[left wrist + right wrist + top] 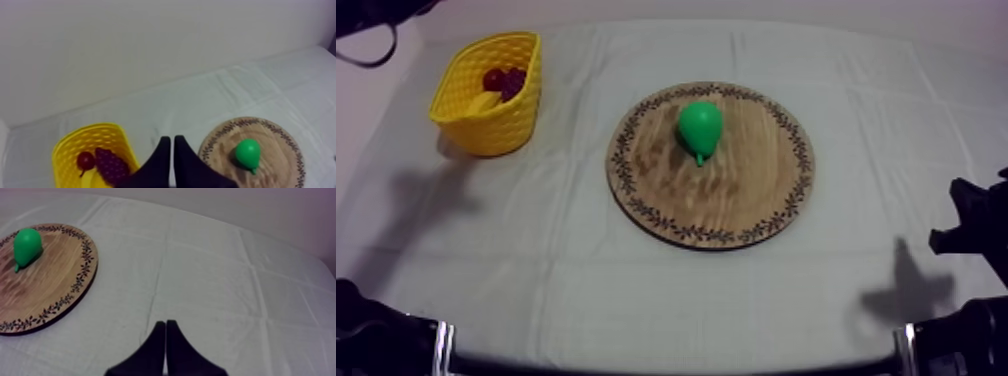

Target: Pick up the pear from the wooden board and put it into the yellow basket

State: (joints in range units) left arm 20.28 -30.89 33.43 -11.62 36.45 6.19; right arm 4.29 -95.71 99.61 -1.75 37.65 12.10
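A grey-white cloth [566, 260] covers the table, with a plain pale wall behind. At the left stands the basket [501, 125], holding grapes [111, 165], a small red fruit [85, 160] and a banana [484, 101]. Our left gripper [172, 141] is held high up, its fingers pressed together in a narrow wedge with nothing in them. In the middle lies the board [756, 195]. The pear [699, 127] is on the board's far part: bright green, smooth, lying on its side with the thin end toward the table's near edge. At the right, our right gripper [165, 324] is likewise closed on nothing, over bare cloth apart from the board.

We judge the step in hand to be the reach. The left arm looks nearer both pear and basket. We should spread the fingers wide first, come down over the fat part rather than the taper, and close gently, since so smooth and round a fruit may roll or slip.
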